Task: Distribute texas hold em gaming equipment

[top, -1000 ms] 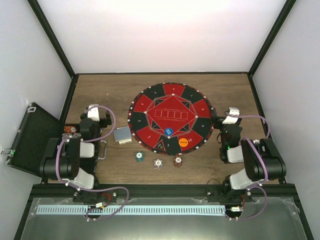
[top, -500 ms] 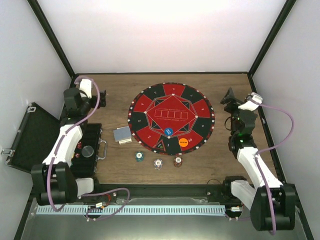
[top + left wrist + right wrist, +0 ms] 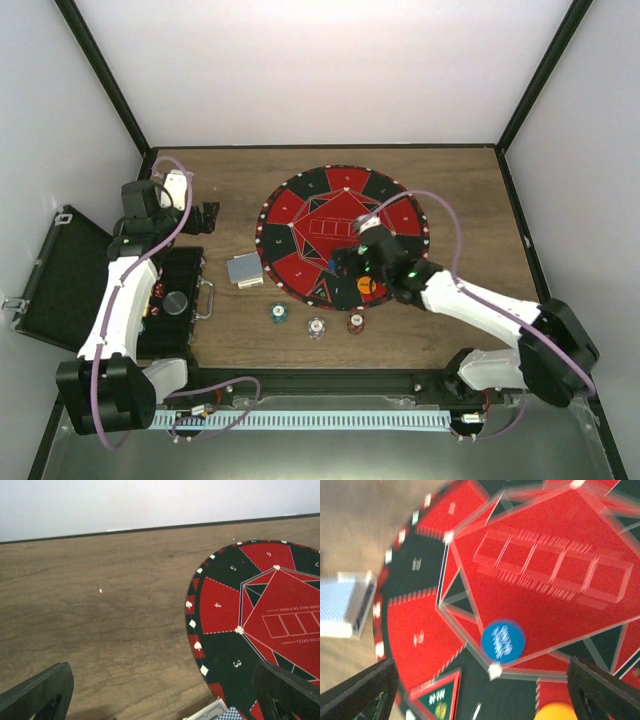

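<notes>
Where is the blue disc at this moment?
In the right wrist view, the blue disc lies on the round mat, at the near corner of its red centre, with the orange disc close by toward the mat's edge.

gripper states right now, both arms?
Left gripper: open, holding nothing.
Right gripper: open, holding nothing, hovering over the blue disc.

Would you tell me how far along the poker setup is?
Done: blue disc and orange disc lie on the mat. In hand: nothing; the right tool hovers open over the blue disc. Remaining: card deck and three chips sit off the mat.
</notes>
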